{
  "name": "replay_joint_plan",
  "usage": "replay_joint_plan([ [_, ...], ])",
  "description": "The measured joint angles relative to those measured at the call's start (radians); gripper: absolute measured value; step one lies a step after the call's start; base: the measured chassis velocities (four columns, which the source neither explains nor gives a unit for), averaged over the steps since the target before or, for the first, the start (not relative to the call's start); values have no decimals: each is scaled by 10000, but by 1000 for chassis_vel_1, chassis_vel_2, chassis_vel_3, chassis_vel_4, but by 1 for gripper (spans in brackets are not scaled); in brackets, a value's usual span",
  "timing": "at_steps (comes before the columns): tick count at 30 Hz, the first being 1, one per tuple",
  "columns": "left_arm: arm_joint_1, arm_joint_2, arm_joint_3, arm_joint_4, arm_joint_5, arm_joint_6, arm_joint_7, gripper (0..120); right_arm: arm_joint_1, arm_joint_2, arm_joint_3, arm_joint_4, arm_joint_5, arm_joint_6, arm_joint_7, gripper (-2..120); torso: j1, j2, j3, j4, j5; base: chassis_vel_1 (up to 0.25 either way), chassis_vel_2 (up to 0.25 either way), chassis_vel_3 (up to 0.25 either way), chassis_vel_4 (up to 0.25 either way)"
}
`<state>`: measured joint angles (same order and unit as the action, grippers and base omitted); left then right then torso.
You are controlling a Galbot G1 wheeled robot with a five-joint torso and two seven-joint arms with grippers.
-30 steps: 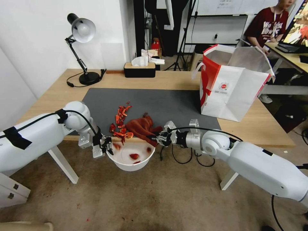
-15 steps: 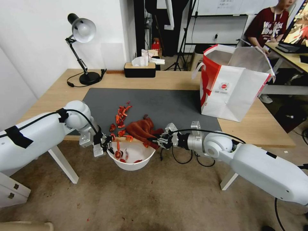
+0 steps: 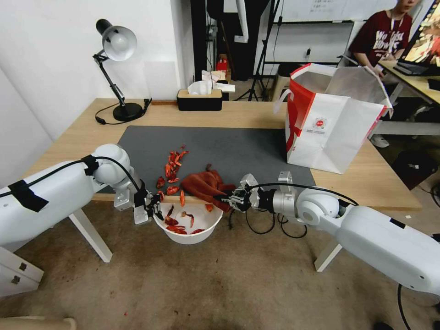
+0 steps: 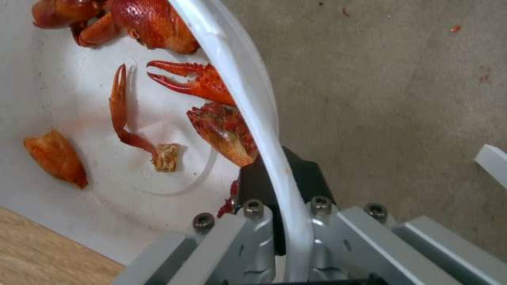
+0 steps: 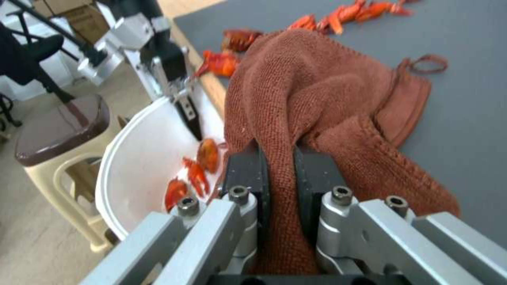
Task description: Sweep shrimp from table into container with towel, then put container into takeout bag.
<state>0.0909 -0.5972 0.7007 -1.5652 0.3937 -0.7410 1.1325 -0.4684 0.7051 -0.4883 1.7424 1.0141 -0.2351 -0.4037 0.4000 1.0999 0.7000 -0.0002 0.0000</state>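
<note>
The rust-brown towel [image 3: 204, 185] lies bunched at the front edge of the table [image 3: 256, 117], and my right gripper [image 3: 228, 200] is shut on its near end. Below that edge hangs the white container [image 3: 188, 236], with my left gripper [image 3: 155, 208] shut on its left rim. Several shrimp [image 3: 178, 224] lie inside it, and more shrimp [image 3: 173, 165] stay on the grey mat left of the towel. In the left wrist view, my left gripper [image 4: 280, 180] clamps the container rim [image 4: 248, 91] beside shrimp [image 4: 195, 79]. In the right wrist view, my right gripper [image 5: 280, 166] pinches a towel [image 5: 317, 91] fold. The takeout bag [image 3: 330, 123] stands open at the right.
A desk lamp [image 3: 117, 43] stands at the table's back left, a black tissue box [image 3: 199, 98] at the back middle. A beige stool [image 5: 58, 130] sits on the floor beyond the container. The mat between the towel and the bag is bare.
The shrimp that lay at the table's front edge have dropped into the container, which now holds more pieces. The right gripper and towel have shifted slightly right. The left gripper has held still.
</note>
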Motion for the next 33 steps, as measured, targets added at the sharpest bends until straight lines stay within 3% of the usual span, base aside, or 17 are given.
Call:
replay_joint_plan([
  [11,388,218,-293,-128,75,-9,-29,0,155,87,668,-19,360,227,14,8,0,2,0,1,-1,0,0,0,0],
  [19,1050,379,-954,-117,411,-213,-48,0,1055,957,930,-1035,1223,948,617,8,0,2,0,1,-1,0,0,0,0],
  [23,1442,529,-1330,-81,488,-319,-105,0,2186,2088,349,-2926,958,1446,956,8,1,1,1,2,0,0,0,0,0],
  [33,1979,633,-2066,135,630,-644,-116,0,3999,4280,-1058,-6930,-248,1465,564,8,2,0,2,4,-2,0,0,0,0],
])
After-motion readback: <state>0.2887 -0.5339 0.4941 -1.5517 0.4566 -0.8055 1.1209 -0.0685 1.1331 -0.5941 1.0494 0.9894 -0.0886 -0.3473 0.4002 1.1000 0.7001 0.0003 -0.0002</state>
